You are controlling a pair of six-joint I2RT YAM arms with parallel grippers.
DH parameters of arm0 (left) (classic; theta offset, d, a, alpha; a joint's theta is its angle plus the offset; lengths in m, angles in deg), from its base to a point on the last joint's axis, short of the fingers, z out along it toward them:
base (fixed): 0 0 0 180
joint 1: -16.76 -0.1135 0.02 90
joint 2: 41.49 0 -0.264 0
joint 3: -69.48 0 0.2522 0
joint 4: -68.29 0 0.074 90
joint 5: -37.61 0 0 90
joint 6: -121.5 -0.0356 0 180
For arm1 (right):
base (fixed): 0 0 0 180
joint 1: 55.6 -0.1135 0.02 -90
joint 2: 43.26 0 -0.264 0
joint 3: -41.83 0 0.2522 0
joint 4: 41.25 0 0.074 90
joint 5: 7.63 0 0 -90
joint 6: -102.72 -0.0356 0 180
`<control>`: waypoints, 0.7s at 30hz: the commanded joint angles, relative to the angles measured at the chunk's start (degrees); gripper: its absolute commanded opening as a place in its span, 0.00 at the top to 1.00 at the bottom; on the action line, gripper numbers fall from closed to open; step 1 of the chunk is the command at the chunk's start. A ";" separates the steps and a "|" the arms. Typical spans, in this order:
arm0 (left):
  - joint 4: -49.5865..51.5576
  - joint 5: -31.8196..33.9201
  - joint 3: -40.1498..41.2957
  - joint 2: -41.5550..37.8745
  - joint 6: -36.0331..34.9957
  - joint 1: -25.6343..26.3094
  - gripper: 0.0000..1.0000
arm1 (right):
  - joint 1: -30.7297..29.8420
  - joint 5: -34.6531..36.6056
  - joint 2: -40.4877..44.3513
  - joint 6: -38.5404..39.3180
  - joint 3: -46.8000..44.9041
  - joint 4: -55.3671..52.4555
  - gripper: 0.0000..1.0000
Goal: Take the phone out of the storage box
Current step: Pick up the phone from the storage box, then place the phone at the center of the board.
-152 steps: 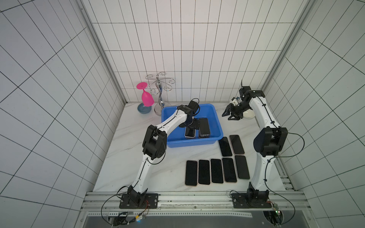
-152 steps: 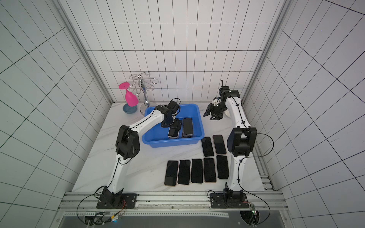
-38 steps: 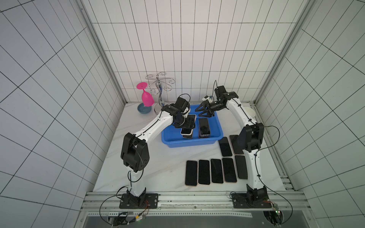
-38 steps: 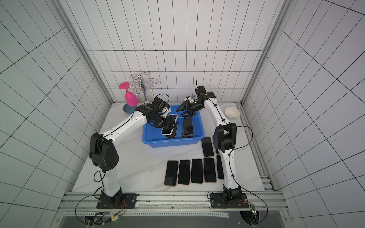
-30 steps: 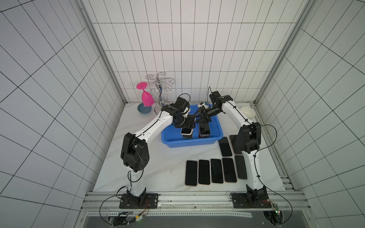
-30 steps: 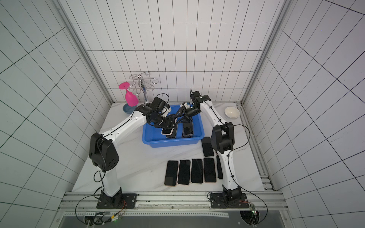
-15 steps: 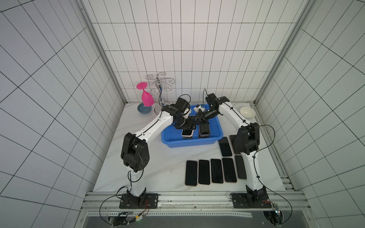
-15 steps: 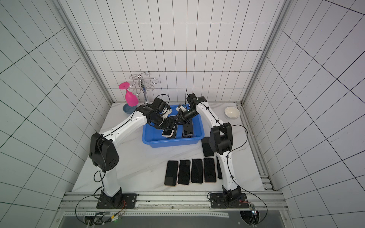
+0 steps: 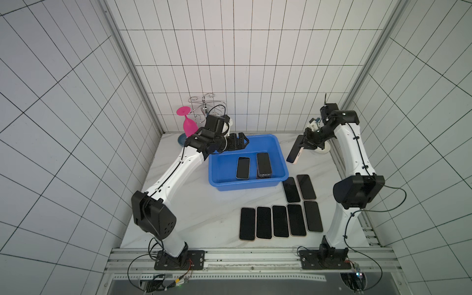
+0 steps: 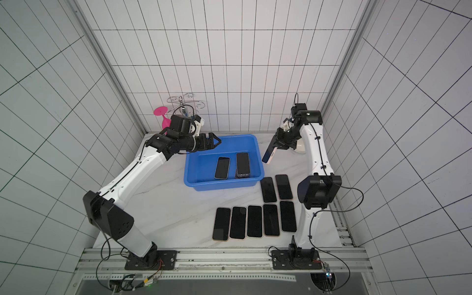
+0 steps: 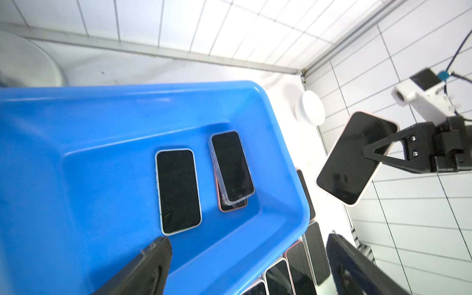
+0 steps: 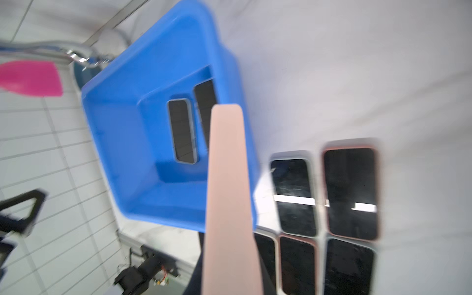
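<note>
Your right gripper (image 9: pixel 304 144) is clamped on the upper end of a phone (image 9: pixel 294 152), and that phone is out of the storage box (image 9: pixel 245 188): it hangs in the air just off the box's right side, tilted, lower end down and clear of the table (image 9: pixel 204 209). The left wrist view shows its dark screen (image 11: pixel 353 158) with one black finger across it, while the right wrist view, which is blurred, shows its pale pink side edge running out from the camera. Both top views agree that it sits outside the rim (image 10: pixel 270 153). Your left gripper (image 9: pixel 242 142) is spread wide with nothing between its jaws, and hovers over the box's far left part, above the rim. Inside the box a single phone (image 9: pixel 243 167) lies flat, screen up, and just beside it, towards the right wall, lies a stack of phones (image 9: pixel 263 164); the left wrist view shows the top one (image 11: pixel 232 166) skewed over a pink-edged one beneath. On the table in front of the box a row of five phones (image 9: pixel 280 221) lies screen up, with a pair of phones (image 9: pixel 298 188) just behind its right end. A white bowl (image 11: pixel 310 107) sits near the far right corner, partly behind your right gripper in the top views.
</note>
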 commanded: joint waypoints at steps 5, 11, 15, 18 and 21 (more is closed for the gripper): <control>-0.29 6.11 -1.22 5.52 -1.03 0.56 0.02 | 1.10 6.11 -13.14 5.99 9.48 -5.23 1.00; -0.08 6.69 -1.44 8.27 -1.46 -0.14 0.02 | -0.14 -0.10 -23.62 5.96 15.63 -2.98 1.00; -0.28 6.80 -1.05 9.45 -1.83 -0.39 0.02 | -1.29 -1.95 -26.28 6.57 15.57 -1.72 1.00; 0.04 6.20 -1.17 10.46 -1.95 -0.67 0.02 | -1.78 -3.97 -27.93 7.08 15.19 -1.31 1.00; -0.04 6.14 -1.09 10.96 -2.12 -0.84 0.02 | -2.23 -5.71 -29.19 7.19 14.32 0.39 1.00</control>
